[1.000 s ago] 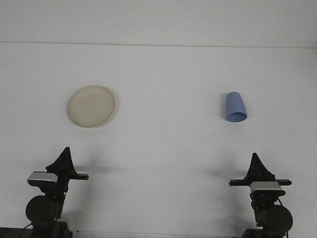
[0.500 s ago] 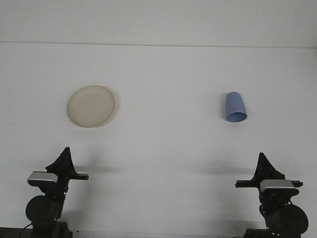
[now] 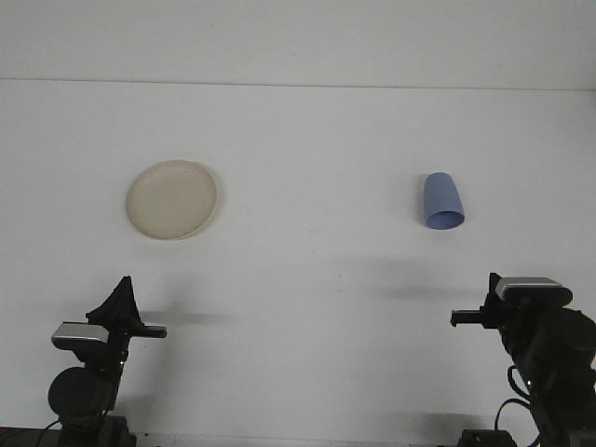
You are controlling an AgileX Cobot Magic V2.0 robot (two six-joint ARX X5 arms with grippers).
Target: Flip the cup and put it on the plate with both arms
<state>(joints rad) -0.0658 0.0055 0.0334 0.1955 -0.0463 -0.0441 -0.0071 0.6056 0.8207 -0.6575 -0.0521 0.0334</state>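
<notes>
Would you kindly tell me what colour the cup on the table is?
The cup is light blue, shown best in the front view.

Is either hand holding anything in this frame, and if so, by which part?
Nothing is held. The blue cup lies on its side on the table, and the plate sits apart from it. The left hand and right hand are both well short of them.

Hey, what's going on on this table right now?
Nothing is being handled yet. A blue cup lies on its side on the white table, its opening facing the robot, well apart from the beige plate on the left. The right arm has started moving near the front edge; the left arm sits parked.
</notes>
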